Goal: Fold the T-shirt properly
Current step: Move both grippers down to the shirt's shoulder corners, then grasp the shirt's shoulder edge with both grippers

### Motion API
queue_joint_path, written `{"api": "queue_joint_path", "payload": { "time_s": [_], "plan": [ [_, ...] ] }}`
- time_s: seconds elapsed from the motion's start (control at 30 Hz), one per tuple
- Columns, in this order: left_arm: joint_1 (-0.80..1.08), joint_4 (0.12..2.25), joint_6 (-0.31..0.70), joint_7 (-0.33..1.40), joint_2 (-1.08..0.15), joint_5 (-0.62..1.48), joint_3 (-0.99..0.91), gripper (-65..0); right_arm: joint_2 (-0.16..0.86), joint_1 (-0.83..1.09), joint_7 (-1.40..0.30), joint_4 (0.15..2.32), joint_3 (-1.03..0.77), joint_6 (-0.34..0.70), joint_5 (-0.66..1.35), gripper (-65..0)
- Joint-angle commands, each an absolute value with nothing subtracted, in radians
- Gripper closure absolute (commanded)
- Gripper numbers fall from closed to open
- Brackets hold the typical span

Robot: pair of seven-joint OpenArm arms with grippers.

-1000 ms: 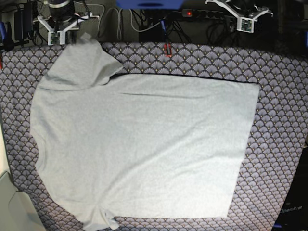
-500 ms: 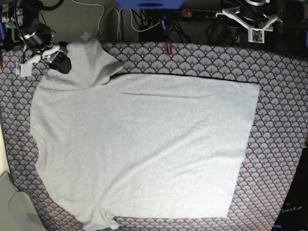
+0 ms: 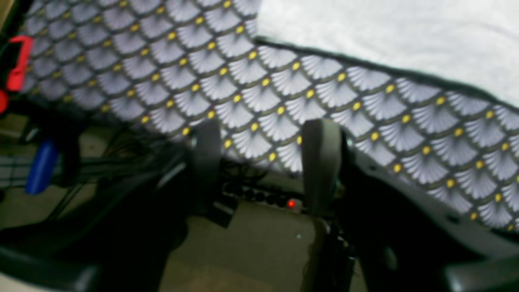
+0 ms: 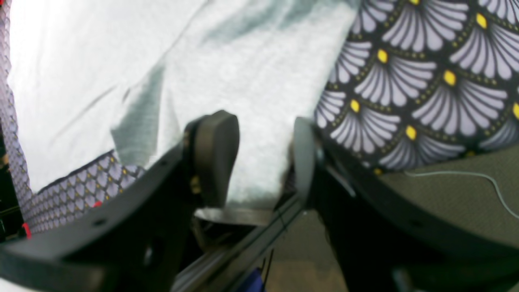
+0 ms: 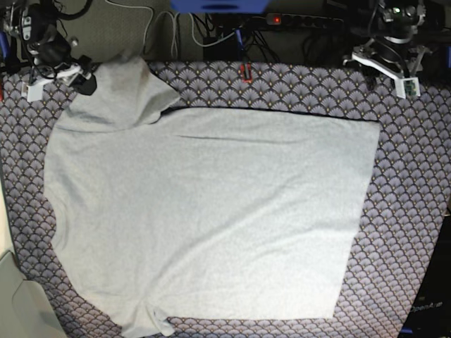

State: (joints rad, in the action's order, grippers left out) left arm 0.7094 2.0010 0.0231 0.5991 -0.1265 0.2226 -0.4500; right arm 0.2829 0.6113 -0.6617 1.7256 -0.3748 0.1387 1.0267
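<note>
The T-shirt (image 5: 211,211) lies spread flat on the fan-patterned tablecloth (image 5: 416,176), plain grey side up, with one sleeve (image 5: 127,91) at the back left and another at the front left. My right gripper (image 5: 84,79) is at that back-left sleeve. In the right wrist view the right gripper (image 4: 259,162) is open, its fingers (image 4: 215,154) straddling the sleeve's edge (image 4: 259,101). My left gripper (image 5: 392,69) hovers over the table's back right corner, apart from the shirt. In the left wrist view the left gripper (image 3: 263,162) is open and empty, and the shirt's hem (image 3: 385,36) lies beyond it.
A red clip (image 5: 245,72) sits on the table's back edge. Behind the table lie cables and a power strip with a red light (image 5: 275,19). A pale grey object (image 5: 21,303) stands at the front left corner.
The right arm swung left and down to the back-left sleeve. The left arm came forward and to the right, toward the back right corner. The shirt has not moved.
</note>
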Motion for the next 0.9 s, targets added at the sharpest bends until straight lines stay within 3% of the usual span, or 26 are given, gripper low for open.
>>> {"api": "queue_joint_path", "payload": {
  "time_s": [0.0,0.63,0.73,0.87],
  "plan": [
    [0.713,2.015,0.015,0.587,-0.133,0.222,-0.461,-31.9,0.295,0.619,-0.651,1.721,-0.384,0.150,1.046,-26.7],
    [0.642,2.006,0.013,0.591,-0.133,0.219,-0.463,-31.8,0.274,0.624,-0.657,1.678,-0.277,0.176,1.046,-26.3],
    [0.613,1.979,0.013,0.591,-0.133,0.217,-0.463,-31.8,0.274,0.622,-0.659,1.678,-0.271,0.176,1.046,-21.5],
    [0.570,1.913,0.013,0.591,-0.133,0.225,-0.463,-31.8,0.274,0.621,-0.659,1.676,-0.269,0.176,1.046,-7.3]
  ]
}}
